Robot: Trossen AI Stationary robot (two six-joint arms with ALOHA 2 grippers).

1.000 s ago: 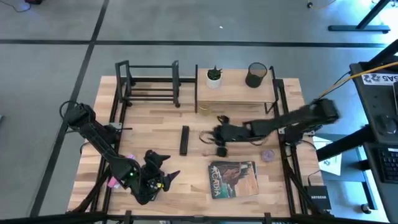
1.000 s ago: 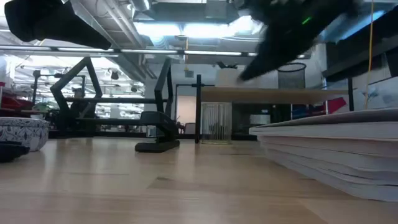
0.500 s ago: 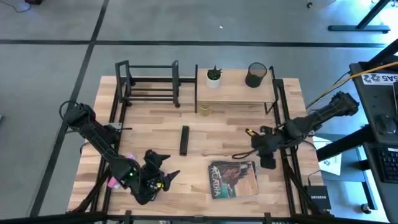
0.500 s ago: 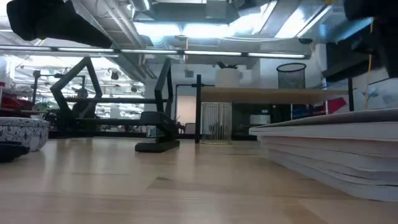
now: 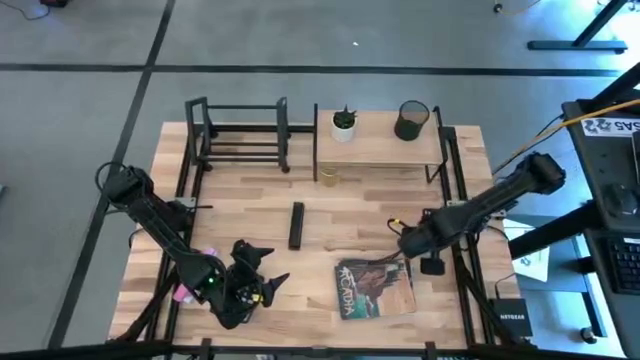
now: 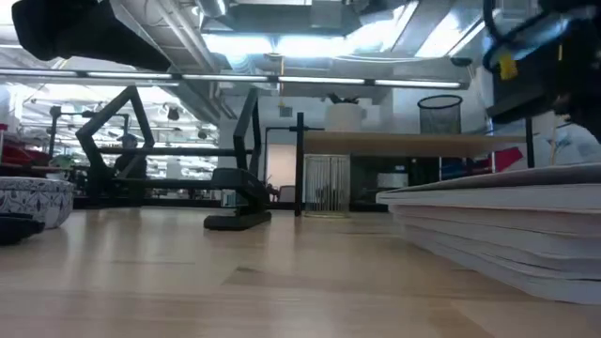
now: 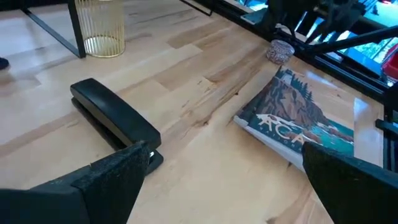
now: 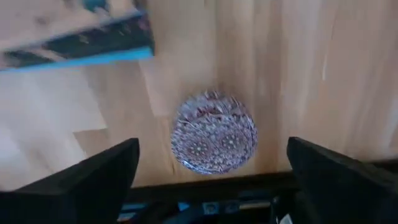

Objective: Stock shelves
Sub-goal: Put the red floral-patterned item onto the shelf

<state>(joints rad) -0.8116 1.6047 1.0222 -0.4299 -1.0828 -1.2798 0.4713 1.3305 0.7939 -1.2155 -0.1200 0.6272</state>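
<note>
Right gripper (image 8: 211,180) has swung back over the patterned dish (image 8: 214,132), fingers spread, empty; small, rigid, likely slippery—grasp across its rim.

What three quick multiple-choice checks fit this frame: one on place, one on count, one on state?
1. Where does the black stapler lie?
A. flat on the tabletop
B. inside the black rack
C. on top of the book

2. How many things stand on the top board of the wooden shelf?
A. one
B. two
C. four

3. How is the right gripper?
A. shut on the book
B. open above the patterned dish
C. shut on the stapler

Answers:
1 A: the high view shows it on bare wood, apart from everything else.
2 B: only the potted plant and the mesh cup stand there.
3 B: the right wrist view shows both fingers spread wide, with the dish between them on the table.
</note>
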